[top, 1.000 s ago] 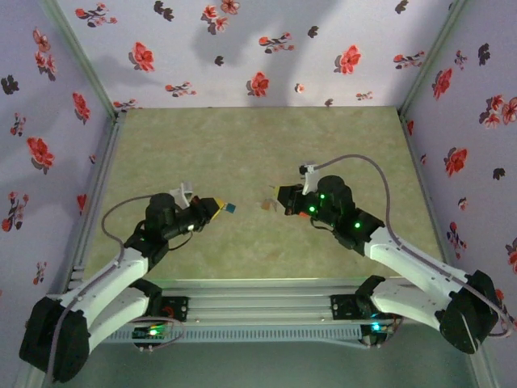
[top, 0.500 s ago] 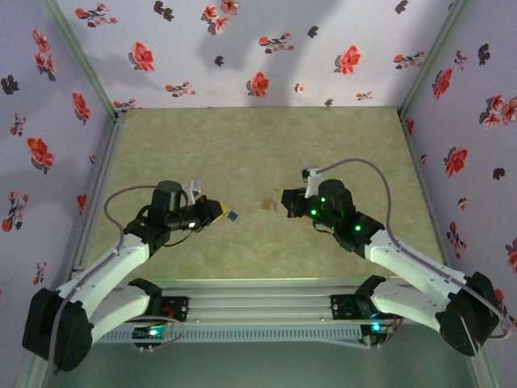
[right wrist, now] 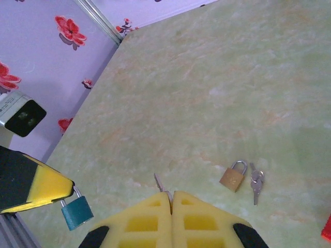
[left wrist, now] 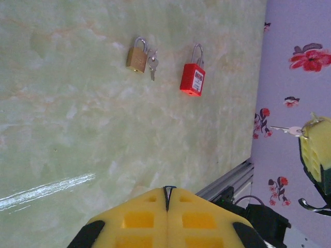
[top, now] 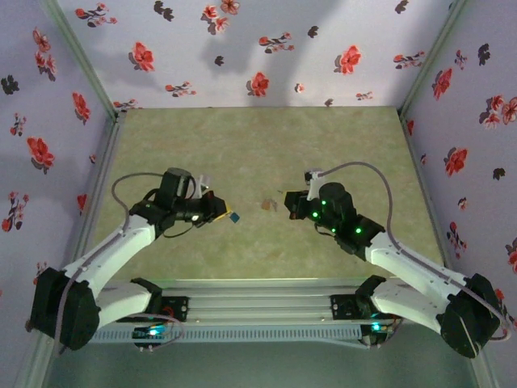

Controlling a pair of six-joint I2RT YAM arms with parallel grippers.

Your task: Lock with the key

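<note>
Key [right wrist: 159,182] pinched by right gripper [right wrist: 171,194]; left gripper [left wrist: 166,190] clamps teal padlock [right wrist: 77,211]; left wrist: red padlock [left wrist: 192,78].

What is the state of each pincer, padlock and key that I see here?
Left pincer: shut on the teal padlock.
Teal padlock: held by its shackle, body hanging.
Right pincer: shut on a key.
Key: blade sticking out of the pincer.
Brass padlock: lying flat, shackle closed.
Key bunch: loose beside the brass padlock, not inserted.
Red padlock: lying flat, shackle closed.

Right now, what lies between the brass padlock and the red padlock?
Small keys beside the brass padlock, then bare table to the red padlock; left wrist view.
</note>
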